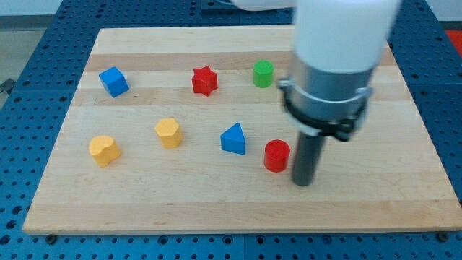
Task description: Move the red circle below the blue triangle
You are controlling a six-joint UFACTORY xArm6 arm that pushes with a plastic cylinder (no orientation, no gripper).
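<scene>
The red circle [276, 155] is a short red cylinder standing on the wooden board [216, 209], right of centre. The blue triangle [233, 139] stands to its left and slightly higher in the view, a small gap apart. My tip [304, 183] is the lower end of the dark rod, just right of the red circle and slightly lower in the view, close beside it; contact cannot be told. The arm's white and grey body hides the board above the rod.
A blue cube [113, 81] is at the upper left, a red star [204, 80] and a green cylinder [263, 73] along the top. A yellow hexagon [169, 133] and a yellow heart-like block [104, 149] stand at the left.
</scene>
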